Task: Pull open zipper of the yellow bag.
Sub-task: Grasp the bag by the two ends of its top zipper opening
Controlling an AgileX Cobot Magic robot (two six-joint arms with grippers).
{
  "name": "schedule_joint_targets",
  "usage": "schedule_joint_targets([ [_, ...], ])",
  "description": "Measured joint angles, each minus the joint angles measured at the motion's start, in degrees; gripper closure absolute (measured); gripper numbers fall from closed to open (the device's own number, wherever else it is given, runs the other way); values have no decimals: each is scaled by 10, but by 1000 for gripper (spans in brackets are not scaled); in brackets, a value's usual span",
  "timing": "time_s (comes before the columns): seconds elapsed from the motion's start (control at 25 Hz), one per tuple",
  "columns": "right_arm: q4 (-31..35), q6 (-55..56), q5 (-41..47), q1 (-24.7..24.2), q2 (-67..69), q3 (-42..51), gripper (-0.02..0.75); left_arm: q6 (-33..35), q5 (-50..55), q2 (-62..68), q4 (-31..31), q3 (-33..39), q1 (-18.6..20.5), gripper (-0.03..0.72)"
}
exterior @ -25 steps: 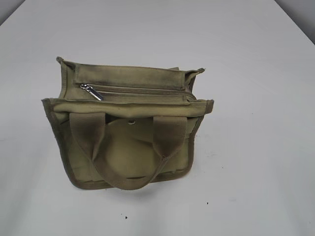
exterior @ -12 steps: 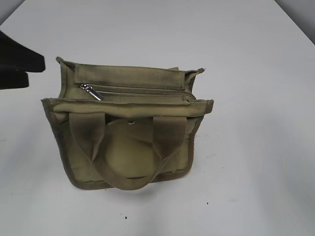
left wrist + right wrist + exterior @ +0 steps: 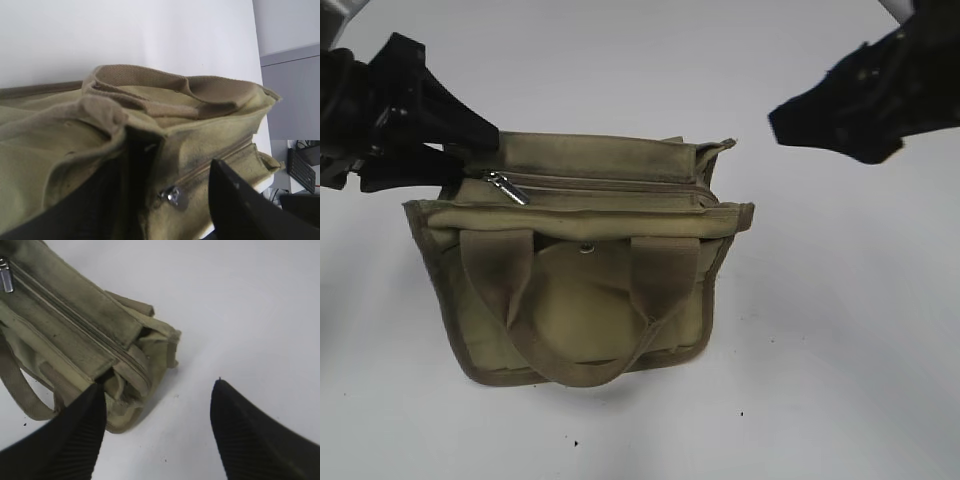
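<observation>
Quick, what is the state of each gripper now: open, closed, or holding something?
Left gripper: open, holding nothing, jaws at the yellow bag's zipper-pull end.
Right gripper: open, holding nothing, beside the bag's other end.

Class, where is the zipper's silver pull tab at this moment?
In the exterior view, the pull tab lies at the left end of the yellow bag's zipper, beside the left gripper.

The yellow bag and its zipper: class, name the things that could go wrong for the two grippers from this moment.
1. The pull tab is small and lies flat at the zipper's left end; the open left gripper may pinch canvas instead.
2. The right gripper hangs open beside the yellow bag, holding nothing. Unbraced, the soft bag could slide or tip with the pull.
3. The handles lie loose nearby and might snag a finger.
</observation>
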Motion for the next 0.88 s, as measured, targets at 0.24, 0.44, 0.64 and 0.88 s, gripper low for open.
schedule_joint_targets([
  [0.24,0,-56,-61,78,92,-64,228,3,-32,30,-40,-2,-5,253],
  [0.44,2,-88,-70,133,174,-127,228,4,-45,33,-54,-2,-5,318],
  [0.64,2,-93,-73,169,253,-195,228,18,-45,33,-59,-3,-5,535],
  [0.88,4,-97,-73,183,317,-230,228,48,-23,33,-84,-3,-5,671],
])
